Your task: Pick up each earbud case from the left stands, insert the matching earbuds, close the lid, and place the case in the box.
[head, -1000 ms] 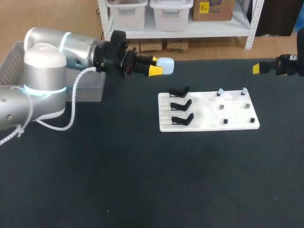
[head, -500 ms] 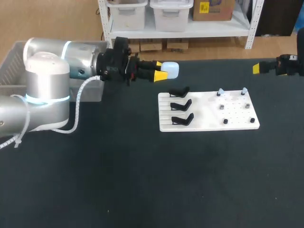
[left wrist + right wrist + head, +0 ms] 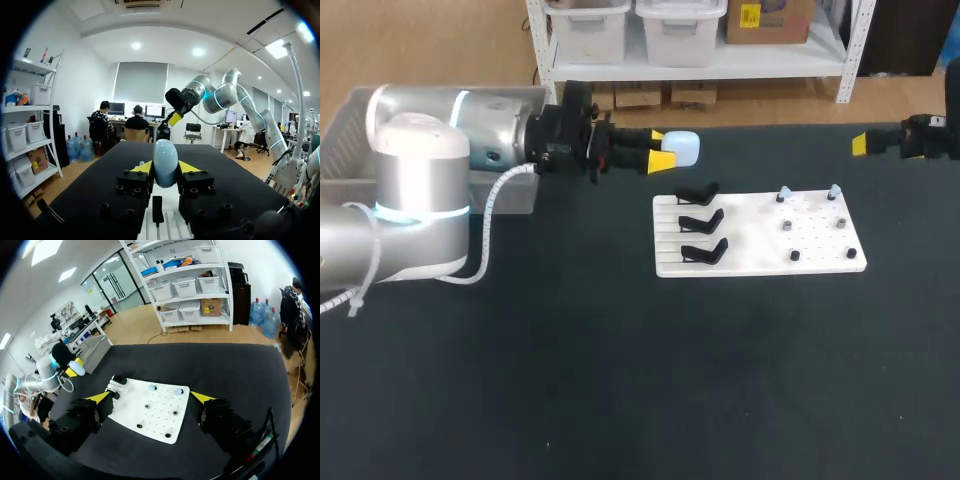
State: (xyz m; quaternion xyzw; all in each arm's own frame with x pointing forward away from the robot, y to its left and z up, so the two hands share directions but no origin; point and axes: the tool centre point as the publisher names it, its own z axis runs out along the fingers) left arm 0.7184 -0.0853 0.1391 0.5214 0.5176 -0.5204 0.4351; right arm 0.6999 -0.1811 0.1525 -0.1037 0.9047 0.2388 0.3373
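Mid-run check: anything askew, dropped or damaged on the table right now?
Nothing stands out. The pale blue egg-shaped earbud case sits upright and centred in the left gripper. The white plastic board lies flat, its three black stands lined up and empty.

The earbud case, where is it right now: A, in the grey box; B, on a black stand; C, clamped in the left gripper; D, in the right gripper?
C: the earbud case sits between the left gripper's two yellow-tipped fingers, touched from both sides, off the three bare stands.
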